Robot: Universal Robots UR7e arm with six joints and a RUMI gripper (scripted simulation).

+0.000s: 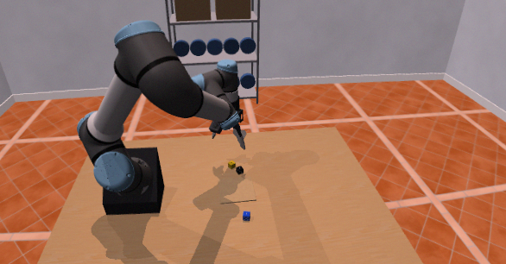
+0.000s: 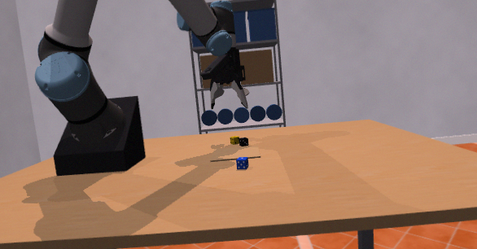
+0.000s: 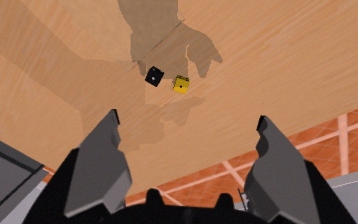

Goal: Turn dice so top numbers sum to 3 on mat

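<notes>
A robot arm reaches from its black base (image 1: 152, 195) out over a wooden bench (image 1: 328, 221), wrist bent downward. Its gripper (image 2: 229, 98) hangs high above the bench, fingers spread wide and released, grasping nothing. Below sit a yellow die (image 1: 231, 165) and a black die (image 1: 239, 170), just beside each other, each showing one dot in the wrist view. A blue die (image 1: 246, 216) lies apart, just past the mat (image 1: 242, 191) edge.

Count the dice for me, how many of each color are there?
yellow die: 1
black die: 1
blue die: 1
Total: 3 dice
</notes>
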